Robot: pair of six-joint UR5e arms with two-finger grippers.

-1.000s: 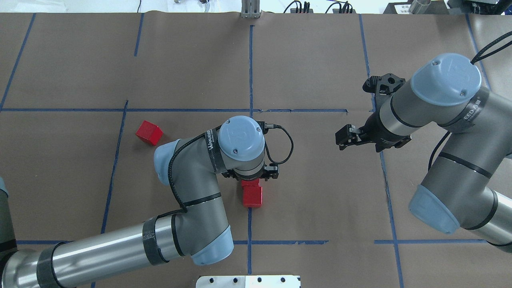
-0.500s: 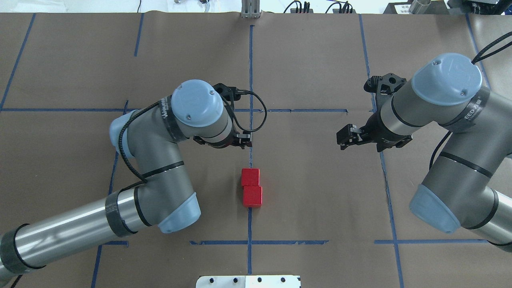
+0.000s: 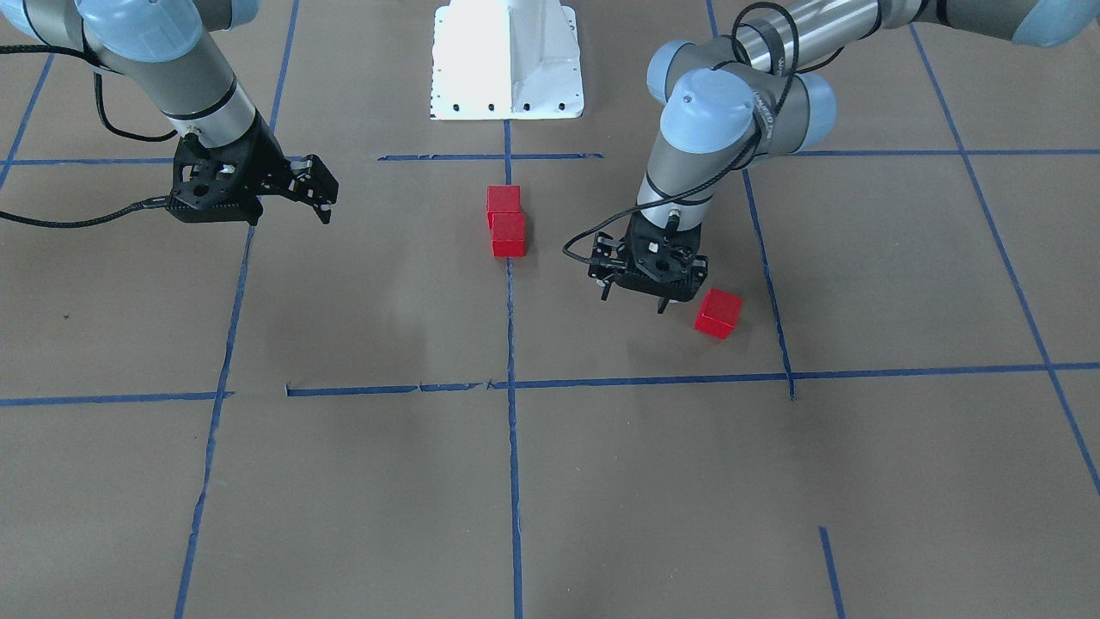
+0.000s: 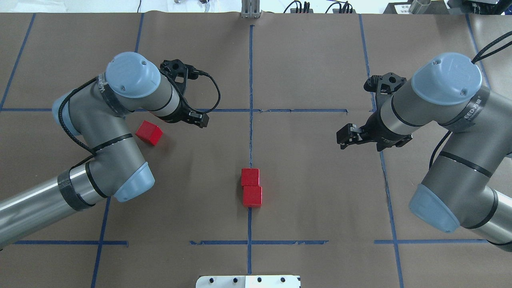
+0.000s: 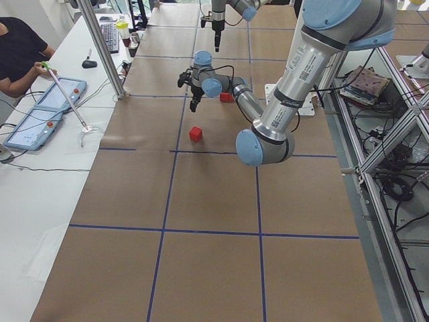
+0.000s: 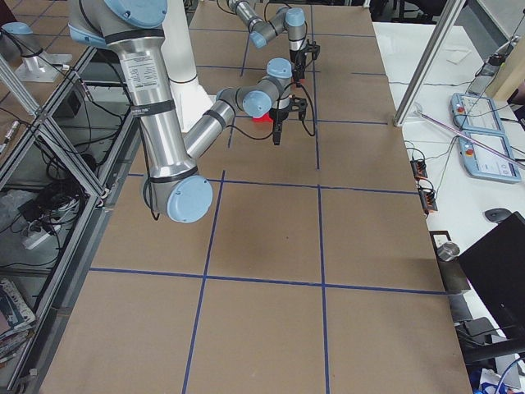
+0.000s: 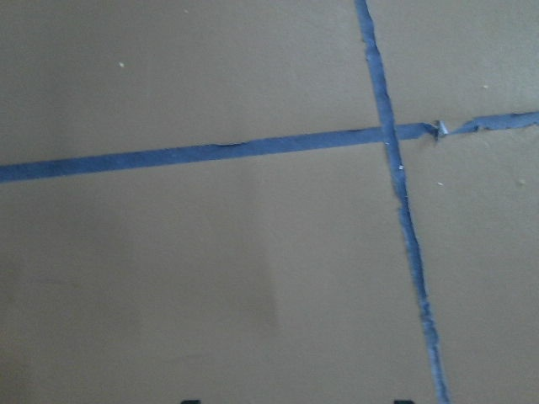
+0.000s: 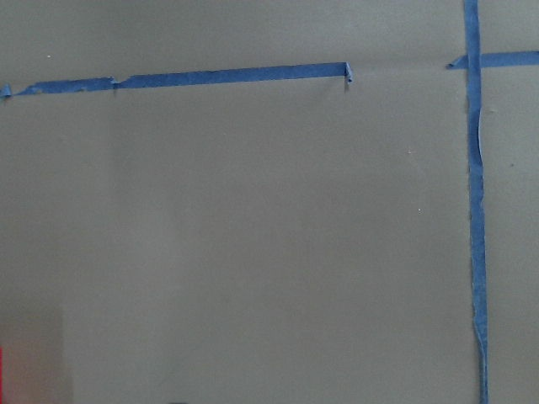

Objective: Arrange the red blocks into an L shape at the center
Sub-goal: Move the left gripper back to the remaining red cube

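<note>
Two small bright red matte cubes (image 4: 252,193) sit touching, one behind the other, on the straight blue tape line (image 4: 250,140) at the centre patch of brown paper (image 4: 272,188). A third red cube (image 4: 149,133) lies well apart on the robot's left, just beside the left gripper (image 3: 633,303) — fingers spread, holding nothing. The right gripper (image 4: 341,140) hangs far off — also spread and empty.

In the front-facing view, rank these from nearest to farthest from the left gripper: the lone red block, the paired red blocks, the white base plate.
1. Lone red block: just beside the left gripper, on the robot's left.
2. Paired red blocks: on the centre tape line.
3. White base plate: at the robot's edge.
</note>
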